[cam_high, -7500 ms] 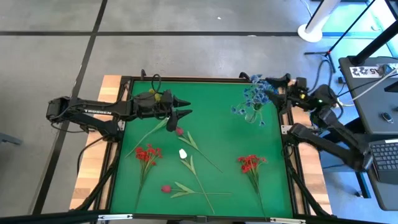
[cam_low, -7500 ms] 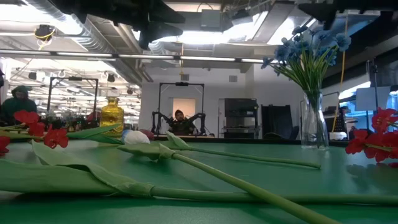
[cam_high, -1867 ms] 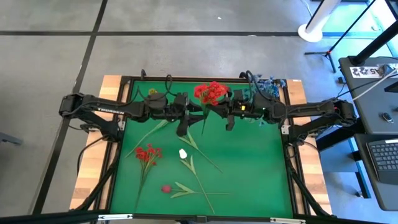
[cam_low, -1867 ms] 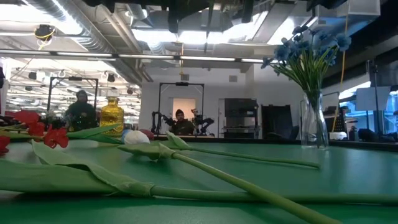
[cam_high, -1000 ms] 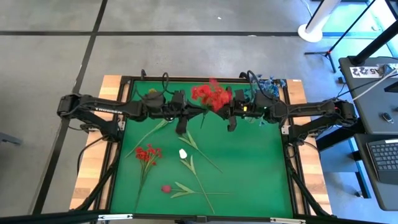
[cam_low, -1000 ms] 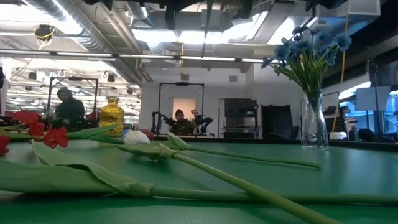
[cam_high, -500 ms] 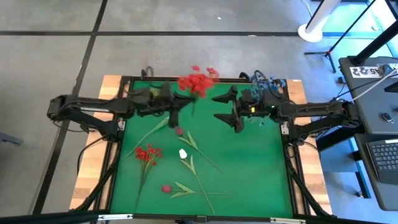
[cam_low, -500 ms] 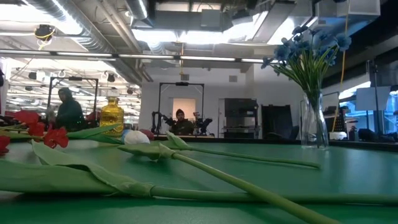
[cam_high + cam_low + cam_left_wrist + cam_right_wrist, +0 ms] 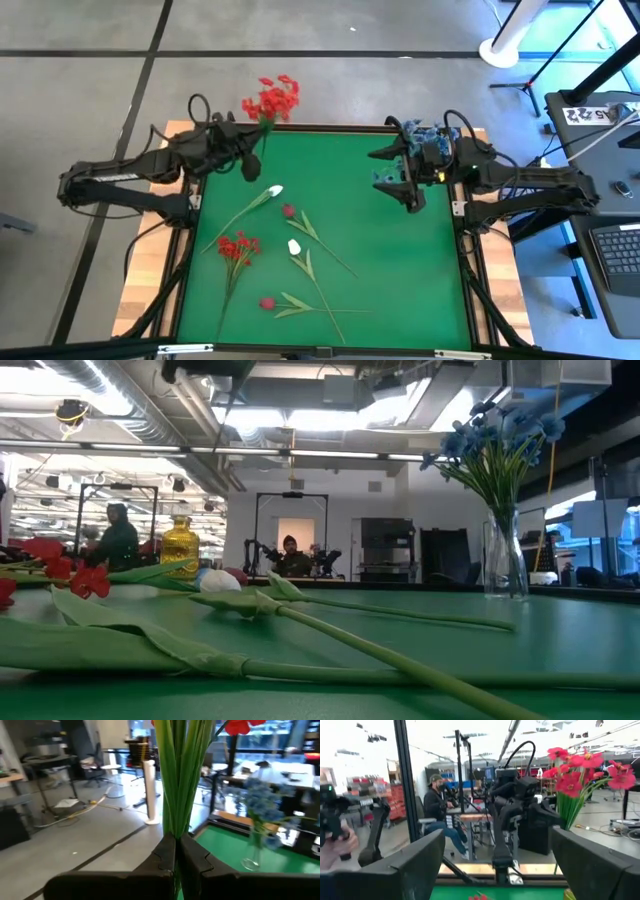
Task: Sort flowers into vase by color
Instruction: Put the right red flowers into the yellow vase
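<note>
My left gripper is shut on a bunch of red flowers, raised over the table's far left corner. My right gripper stands open and holds nothing, at the far right beside the glass vase of blue flowers. A gold vase stands at the far left. On the green mat lie a long-stemmed white tulip, a red cluster, a white bud and two dark red buds, each flat on its stem and leaves. My left gripper pinches the green stems of the red bunch between its two fingers, well below the blooms. The fingers come about level from the table's left and lie across the stems. The bunch is lifted clear of the table, blooms uppermost.
The mat's near right corner holds no flowers. The black frame rims the table. People sit and stand in the room beyond the far edge.
My right gripper has opened, let go of the red bunch and drawn back toward the table's right edge. My left gripper has carried the bunch from the middle of the far edge toward the far left corner, and the white tulip beneath the arm has come into view.
</note>
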`<act>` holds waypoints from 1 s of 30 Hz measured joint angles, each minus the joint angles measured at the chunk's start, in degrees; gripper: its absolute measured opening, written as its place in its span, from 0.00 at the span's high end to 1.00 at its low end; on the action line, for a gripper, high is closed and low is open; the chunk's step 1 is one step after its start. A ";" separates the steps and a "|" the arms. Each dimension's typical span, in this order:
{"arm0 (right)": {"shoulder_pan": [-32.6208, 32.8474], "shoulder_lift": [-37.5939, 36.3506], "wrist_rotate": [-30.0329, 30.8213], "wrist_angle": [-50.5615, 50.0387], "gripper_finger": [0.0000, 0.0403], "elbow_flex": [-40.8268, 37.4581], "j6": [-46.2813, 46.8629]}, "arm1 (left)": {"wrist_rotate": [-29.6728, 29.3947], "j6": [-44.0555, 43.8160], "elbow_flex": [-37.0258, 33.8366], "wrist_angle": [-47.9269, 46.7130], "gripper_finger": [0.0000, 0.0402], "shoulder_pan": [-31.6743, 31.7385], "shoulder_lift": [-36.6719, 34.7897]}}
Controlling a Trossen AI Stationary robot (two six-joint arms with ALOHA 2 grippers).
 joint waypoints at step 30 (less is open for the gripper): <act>0.02 -16.59 13.84 -25.70 0.11 -8.05 -4.94 | 0.09 -1.47 -24.41 14.87 1.00 18.93 -16.32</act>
